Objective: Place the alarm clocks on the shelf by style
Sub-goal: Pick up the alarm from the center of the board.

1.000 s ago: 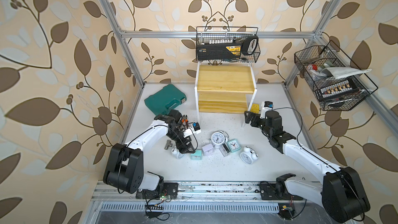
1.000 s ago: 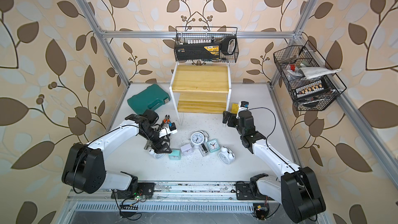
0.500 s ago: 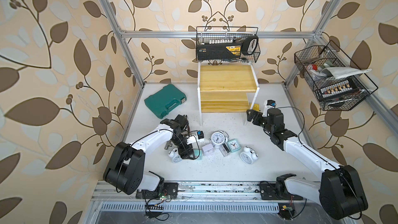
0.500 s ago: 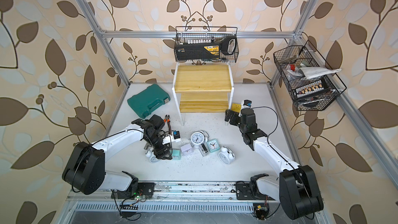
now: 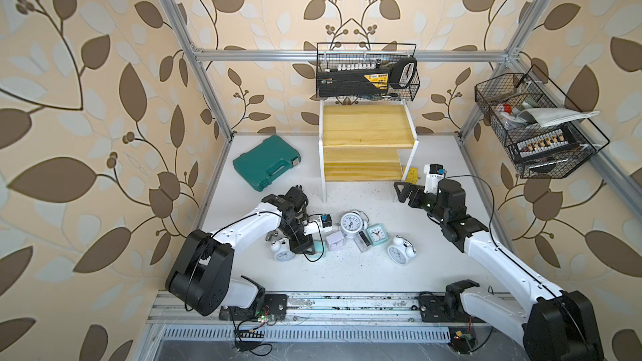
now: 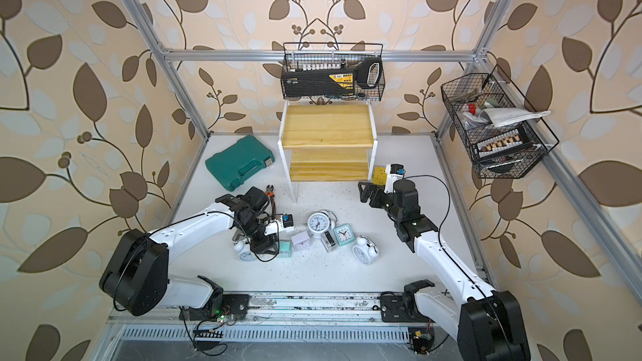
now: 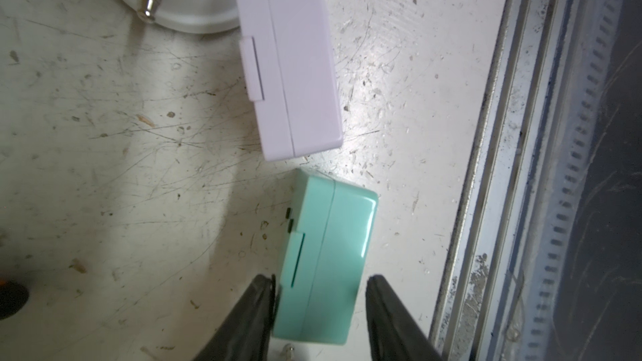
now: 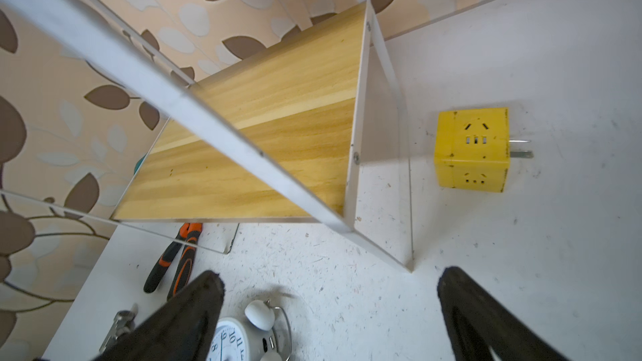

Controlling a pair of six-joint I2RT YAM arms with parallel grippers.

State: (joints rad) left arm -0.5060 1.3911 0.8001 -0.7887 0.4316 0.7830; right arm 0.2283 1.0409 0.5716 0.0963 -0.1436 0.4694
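- The mint clock (image 7: 326, 262) stands on the table (image 5: 347, 272) in front of the shelf (image 5: 366, 147), off its left front corner.
- The left gripper (image 7: 321, 277) straddles the mint clock with its jaws narrowed. One finger (image 7: 258, 307) lies against the clock's back. The other sits just beside its front with a sliver of gap, so I cannot tell whether the clock is pinched.
- The left arm (image 5: 250, 227) stretches its white forearm toward the shelf, wrist bent so the gripper points down at the table.
- The lilac clock (image 7: 291, 64) stands just beside the mint clock, apart from it.
- Further right in front of the shelf stand the clear clock (image 5: 363, 240) and the teal clock (image 5: 376, 235).
- A round white clock (image 5: 350, 224) is the cluster's nearest to the shelf. A second round white clock (image 5: 399, 251) is furthest right, and a third round white clock (image 5: 282, 251) lies beside the left gripper.
- The right gripper (image 8: 326, 283) is spread wide and holds nothing, near the shelf's right front leg.
- The right arm (image 5: 493, 258) slants in toward the shelf, gripper aimed across its front.
- The yellow cube (image 8: 472, 149) sits just beside the shelf's right panel.
- The pliers (image 8: 177, 258) lie by the shelf's left front leg, and the green case (image 5: 265, 162) lies left of the shelf.
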